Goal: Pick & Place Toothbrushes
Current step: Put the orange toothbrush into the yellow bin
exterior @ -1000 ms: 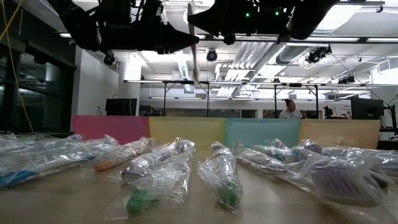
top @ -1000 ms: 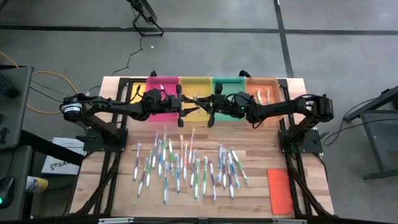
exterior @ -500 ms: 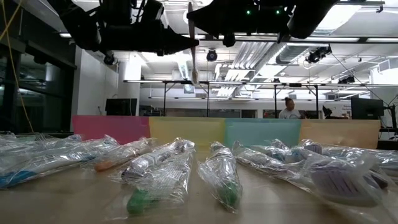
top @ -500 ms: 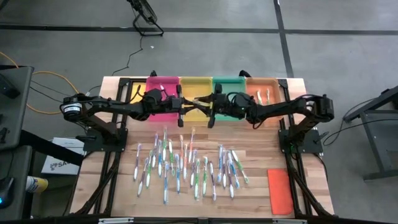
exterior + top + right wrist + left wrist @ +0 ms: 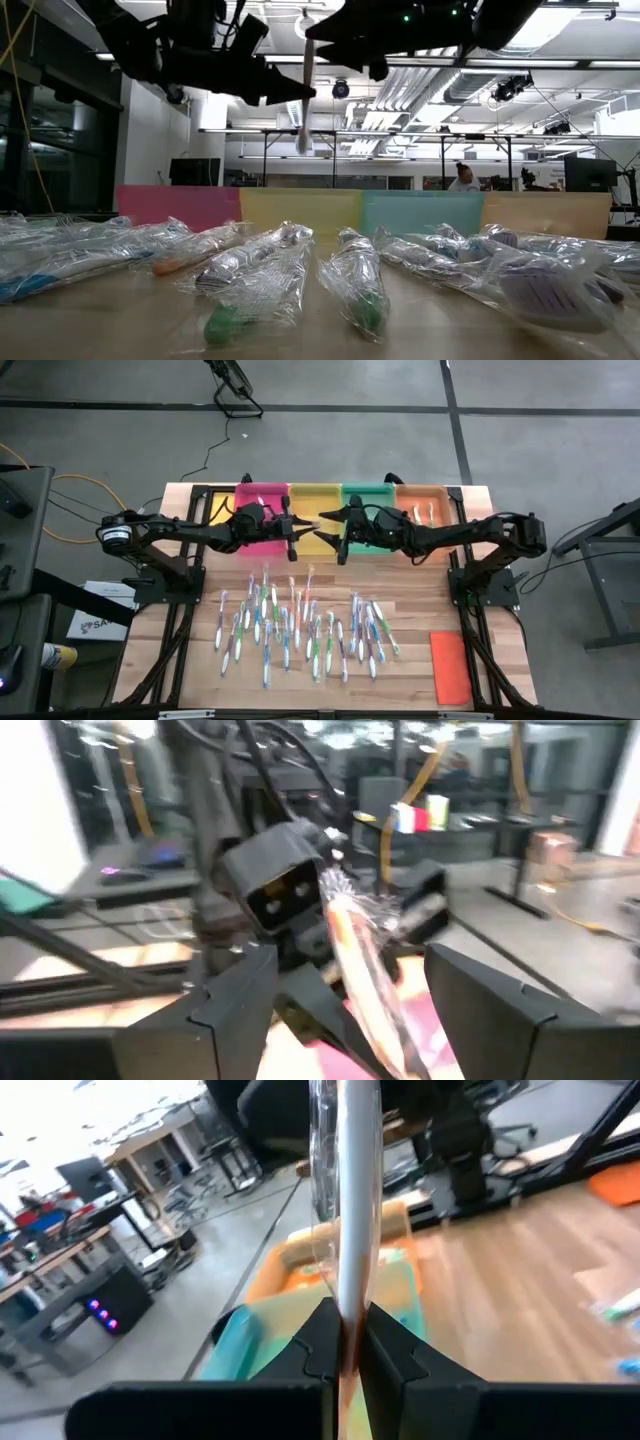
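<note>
One wrapped toothbrush (image 5: 306,120) stands upright in the air above the yellow tray (image 5: 314,493), with my left gripper (image 5: 303,528) shut on it. My right gripper (image 5: 328,527) faces it from the table's right. It is open, with its fingers (image 5: 480,1005) on either side of the brush (image 5: 362,970) and not touching it. Many more wrapped toothbrushes (image 5: 300,625) lie flat on the wooden table (image 5: 420,610) nearer the front. My left gripper pinches the toothbrush's shaft (image 5: 349,1295) between its two fingers, through the clear wrapper, about midway along its length (image 5: 305,95). The fingers come level from the table's left and lie across the brush. The brush is lifted clear and stands upright.
Five trays stand in a row at the far edge: yellow, pink (image 5: 262,495), yellow, green (image 5: 367,493) and orange (image 5: 420,495), the last holding a few brushes. A flat orange lid (image 5: 451,667) lies at the front right. A person (image 5: 462,178) stands in the room beyond the table.
My left gripper has shut on the toothbrush, and my right gripper has opened wide and let it go. The brush has stayed upright and sunk a little with the left gripper, and both wrists have rolled slightly.
</note>
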Controlling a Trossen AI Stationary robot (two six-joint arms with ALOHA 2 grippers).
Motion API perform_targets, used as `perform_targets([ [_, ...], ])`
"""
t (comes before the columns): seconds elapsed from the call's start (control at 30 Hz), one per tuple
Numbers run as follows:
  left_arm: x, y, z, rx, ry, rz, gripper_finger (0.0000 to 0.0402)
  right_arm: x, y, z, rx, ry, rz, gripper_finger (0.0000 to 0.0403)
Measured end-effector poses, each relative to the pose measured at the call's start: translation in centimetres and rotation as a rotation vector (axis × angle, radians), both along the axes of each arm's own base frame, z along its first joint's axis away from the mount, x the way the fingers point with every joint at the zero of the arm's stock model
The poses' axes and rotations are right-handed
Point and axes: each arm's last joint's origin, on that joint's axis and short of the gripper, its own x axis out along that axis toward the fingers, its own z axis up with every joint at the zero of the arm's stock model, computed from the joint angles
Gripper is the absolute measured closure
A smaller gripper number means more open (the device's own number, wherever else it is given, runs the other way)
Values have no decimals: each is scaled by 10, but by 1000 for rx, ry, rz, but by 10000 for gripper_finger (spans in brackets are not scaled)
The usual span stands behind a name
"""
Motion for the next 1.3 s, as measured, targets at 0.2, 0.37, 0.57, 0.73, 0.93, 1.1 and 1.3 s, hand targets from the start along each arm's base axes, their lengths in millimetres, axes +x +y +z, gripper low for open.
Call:
perform_targets([
  [0.2, -9, 22, -6, 17, 67, 79, 390, -7, -3, -1, 12, 82, -129, 155],
  [0.37, -17, 40, -7, 113, 107, 83, 390, -9, -4, -5, 31, 124, -229, 154],
  [0.57, -23, 50, -9, 441, 219, 45, 390, -10, -4, -13, 69, 195, -244, 154],
  [0.73, -25, 51, -13, 579, 293, 26, 383, -11, -4, -16, 109, 217, -246, 154],
  [0.93, -22, 52, -11, 581, 342, 2, 387, -10, -1, -16, 113, 214, -238, 154],
  [1.1, -17, 55, -2, 604, 397, -22, 387, -9, 3, -16, 124, 209, -230, 154],
  [1.3, -13, 58, 7, 606, 488, -61, 387, -8, 9, -16, 123, 210, -214, 154],
])
